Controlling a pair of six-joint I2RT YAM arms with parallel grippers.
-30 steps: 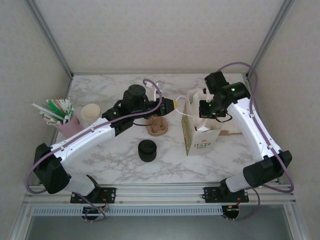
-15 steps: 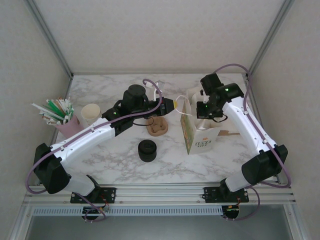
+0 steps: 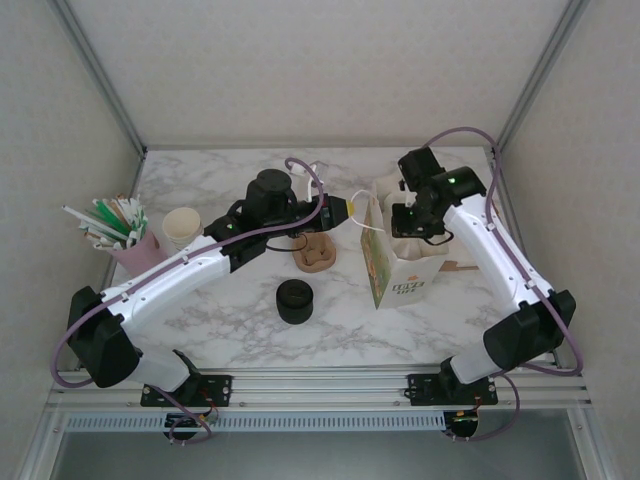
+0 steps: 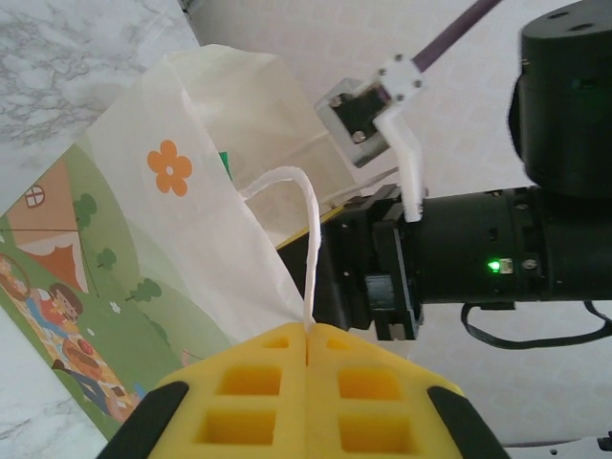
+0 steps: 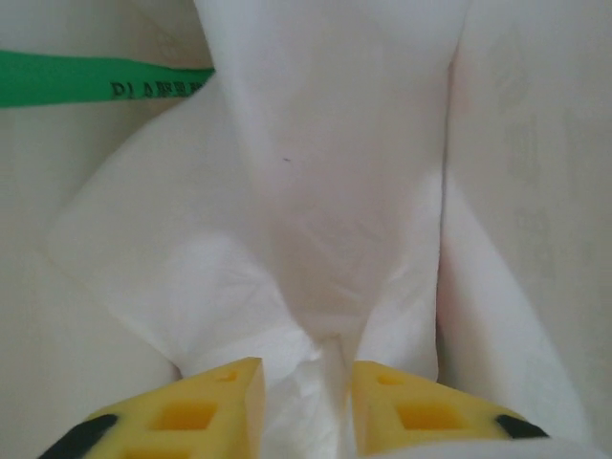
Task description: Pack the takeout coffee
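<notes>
— So, starting at the bottom of the overhead frame, what is everything made of?

— Glossy grey-veined marble table [image 3: 230, 330]. Just below centre sits a squat stack of black lids [image 3: 294, 300], round, matte plastic. Right of it stands a paper bag [image 3: 398, 280], white, boxy and creased, with a green print on its front panel.

— And further up?

— At centre frame there is a brown moulded-pulp carrier [image 3: 315, 254], rough and rounded. To its left is a stack of cream paper cups [image 3: 182, 226]. By the left edge, a pink cup [image 3: 135, 252] bristles with green and white straws [image 3: 108, 218].

— The hands?

— The left gripper [image 4: 306, 359] has blocky yellow pads with square recesses. It is clenched tight on the bag's thin white cord handle [image 4: 311, 268], and the cord rises straight out of the seam between the pads. The right gripper [image 5: 306, 402] is at the bag's open top with its yellow fingers [image 5: 210, 411] parted. A soft fold of white paper lies in the gap; whether the pads touch it I cannot tell.

— Any writing or pictures?

— In the left wrist view the bag shows an orange flower [image 4: 169, 168], a little house, trees and small figures. At the upper left of the right wrist view, a green band [image 5: 96, 91] carries dark capitals, too blurred to read with certainty. In the green lettering on the front panel in the overhead view, the lower line seems to read LIFE; the word above it is too small to make out.

— And the takeout coffee?

— Where it sits, I cannot tell.
</notes>
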